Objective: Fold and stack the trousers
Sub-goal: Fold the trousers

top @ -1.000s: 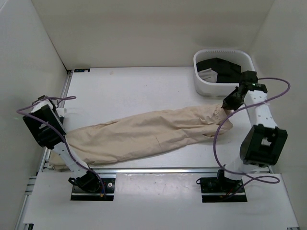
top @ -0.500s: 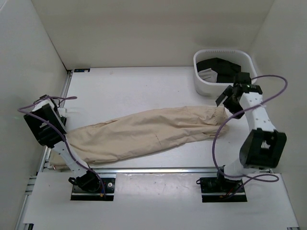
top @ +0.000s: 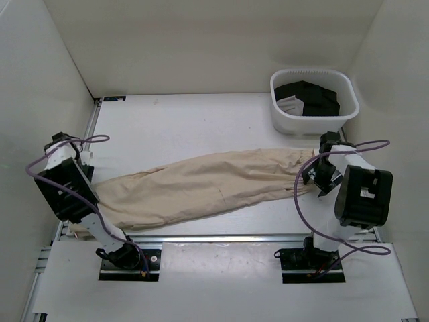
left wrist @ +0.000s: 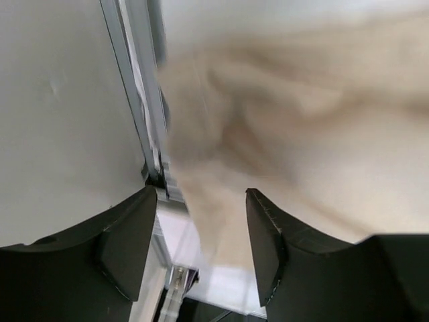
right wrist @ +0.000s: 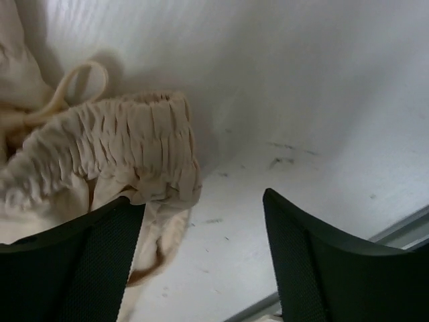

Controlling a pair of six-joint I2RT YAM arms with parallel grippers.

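The beige trousers [top: 201,188] lie flat and stretched out across the table, leg ends at the near left and waist at the right. My left gripper [left wrist: 201,204] hangs open above the leg end [left wrist: 301,100], holding nothing; from above, its arm [top: 64,188] hides the jaws. My right gripper [top: 315,180] is open at the gathered waistband [right wrist: 114,141], with the band's edge partly between its fingers. The waistband's drawstring loop [right wrist: 80,74] rests on the table.
A white basket [top: 314,124] with black clothing [top: 312,94] stands at the back right. A metal rail [left wrist: 144,100] runs along the table's left edge, close to the left wall [left wrist: 60,100]. White walls enclose the table on three sides.
Both grippers opened and let go of the trousers. The right arm drew back toward the near edge and the waist end settled on the table. The left arm shifted slightly.
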